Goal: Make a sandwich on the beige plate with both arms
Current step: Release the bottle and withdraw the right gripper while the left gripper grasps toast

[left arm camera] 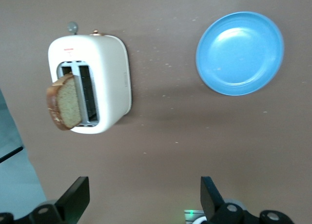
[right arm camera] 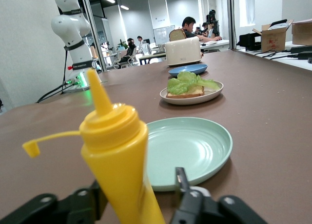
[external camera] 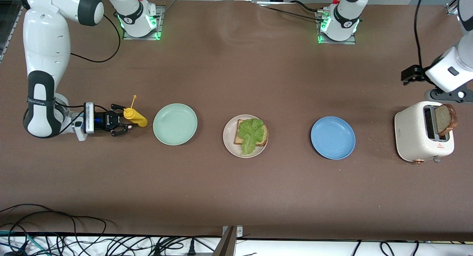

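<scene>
Brown counter: beige plate holds bread and lettuce. Right pincer parts around mustard; left pincer, spread over toaster, must fetch toast.

brown table carries three plates, toaster, mustard bottle

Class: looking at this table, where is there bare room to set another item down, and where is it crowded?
Bare tabletop lies between the beige plate and the blue plate, and nearer the front camera than the whole plate row. The mint-green plate and blue plate carry nothing. It is tight where the right gripper straddles the mustard bottle beside the mint-green plate.
</scene>
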Motion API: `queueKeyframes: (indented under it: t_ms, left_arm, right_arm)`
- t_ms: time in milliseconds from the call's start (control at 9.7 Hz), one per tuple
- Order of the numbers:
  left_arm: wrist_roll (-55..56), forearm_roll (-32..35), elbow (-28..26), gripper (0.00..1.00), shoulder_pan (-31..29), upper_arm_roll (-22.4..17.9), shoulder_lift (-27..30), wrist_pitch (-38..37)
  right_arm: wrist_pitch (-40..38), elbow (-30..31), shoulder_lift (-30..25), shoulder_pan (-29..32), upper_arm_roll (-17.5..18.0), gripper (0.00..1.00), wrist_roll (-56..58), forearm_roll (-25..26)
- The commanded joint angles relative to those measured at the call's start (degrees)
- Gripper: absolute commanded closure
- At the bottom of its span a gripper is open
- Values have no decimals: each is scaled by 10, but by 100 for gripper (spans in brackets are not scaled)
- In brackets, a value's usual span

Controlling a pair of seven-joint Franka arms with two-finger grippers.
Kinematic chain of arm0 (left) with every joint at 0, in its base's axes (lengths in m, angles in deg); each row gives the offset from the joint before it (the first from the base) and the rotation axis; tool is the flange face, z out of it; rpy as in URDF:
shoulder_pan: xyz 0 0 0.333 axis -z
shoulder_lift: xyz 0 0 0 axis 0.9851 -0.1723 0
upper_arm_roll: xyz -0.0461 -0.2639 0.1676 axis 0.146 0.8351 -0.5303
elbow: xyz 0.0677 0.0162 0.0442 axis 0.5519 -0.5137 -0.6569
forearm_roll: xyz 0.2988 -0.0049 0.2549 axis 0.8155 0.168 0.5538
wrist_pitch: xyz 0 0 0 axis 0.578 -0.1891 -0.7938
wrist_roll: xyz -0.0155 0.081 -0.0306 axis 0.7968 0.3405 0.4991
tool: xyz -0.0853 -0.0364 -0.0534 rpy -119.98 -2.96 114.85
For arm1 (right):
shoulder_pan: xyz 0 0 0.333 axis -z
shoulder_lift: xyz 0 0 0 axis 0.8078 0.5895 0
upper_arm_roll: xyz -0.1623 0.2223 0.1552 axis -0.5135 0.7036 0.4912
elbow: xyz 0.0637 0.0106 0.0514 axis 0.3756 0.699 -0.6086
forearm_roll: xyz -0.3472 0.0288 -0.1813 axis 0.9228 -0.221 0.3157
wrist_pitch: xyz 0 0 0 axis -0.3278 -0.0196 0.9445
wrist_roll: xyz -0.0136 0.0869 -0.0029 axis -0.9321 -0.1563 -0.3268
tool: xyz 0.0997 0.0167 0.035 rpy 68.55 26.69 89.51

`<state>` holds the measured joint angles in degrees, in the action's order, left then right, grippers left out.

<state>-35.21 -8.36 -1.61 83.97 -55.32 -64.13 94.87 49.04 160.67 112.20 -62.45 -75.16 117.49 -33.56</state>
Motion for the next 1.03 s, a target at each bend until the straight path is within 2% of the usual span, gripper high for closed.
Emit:
queueKeyframes:
  t_ms: [0, 206, 412, 618, 721, 927]
  left_arm:
    - [-79, 17, 6, 0, -61, 4, -24, 34]
    - [-118, 17, 5, 0, -95, 4, -51, 70]
    - [-154, 14, -2, 0, -137, 4, -82, 120]
    - [-205, 8, -6, 0, -181, 5, -109, 171]
    - [-215, 6, -16, 0, -193, 6, -116, 193]
    - [-217, -6, -74, 0, -213, 7, -109, 249]
  right_arm:
    - [-40, -10, -14, 17, -19, 0, -72, 1]
    - [-84, -69, -15, 22, -67, 0, -170, 60]
    - [-125, -119, -17, 17, -112, 0, -267, 78]
    - [-164, -211, -17, 15, -147, 0, -419, 78]
    - [-176, -251, -21, 15, -147, 0, -499, 76]
    - [-177, -303, -34, 12, -149, 0, -639, 77]
